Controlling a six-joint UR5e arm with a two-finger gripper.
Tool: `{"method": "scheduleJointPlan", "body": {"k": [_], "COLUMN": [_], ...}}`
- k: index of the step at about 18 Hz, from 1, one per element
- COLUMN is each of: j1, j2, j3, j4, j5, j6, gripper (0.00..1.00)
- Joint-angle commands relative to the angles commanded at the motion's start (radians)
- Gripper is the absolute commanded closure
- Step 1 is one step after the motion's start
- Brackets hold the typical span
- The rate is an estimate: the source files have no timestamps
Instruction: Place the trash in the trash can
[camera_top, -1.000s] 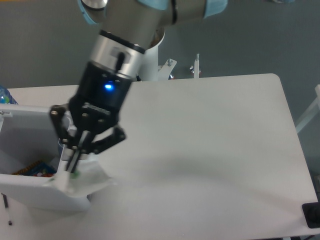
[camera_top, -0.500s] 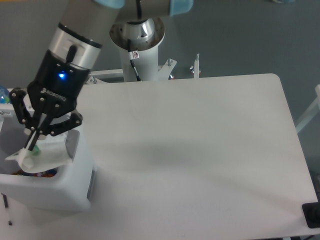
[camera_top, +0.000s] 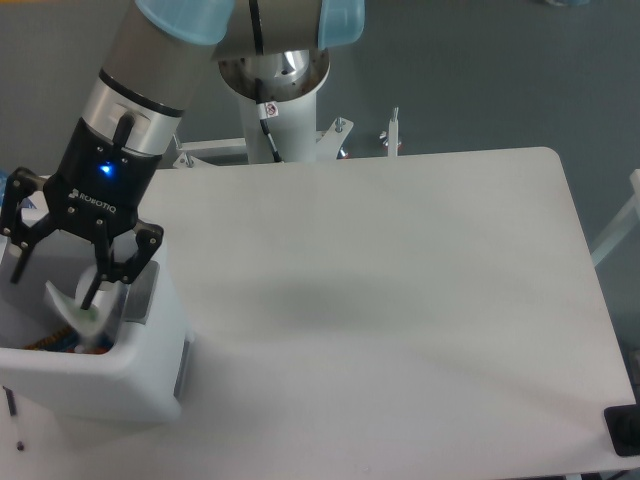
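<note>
Wrapper (camera_top: 72, 310) was falling into the trash can (camera_top: 120, 375) at the table's (camera_top: 400, 300) left edge, free of the gripper (camera_top: 52, 272), whose fingers were spread wide directly above the bin opening.

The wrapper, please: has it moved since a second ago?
Yes. The wrapper went left off the table and is now falling into the trash can.

White desk (camera_top: 400, 280), rounded far-right corner. Trash can (camera_top: 110, 375) stands at its near-left edge, white, a grey panel on its right side.
</note>
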Motion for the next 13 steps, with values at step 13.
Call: {"method": "scheduleJointPlan", "body": {"k": [13], "j1": [0.215], "j2": [-0.003], "j3": [0.012], "j4": [-0.006], "j5": [0.0], "j6": [0.19], "gripper": [0.0]}}
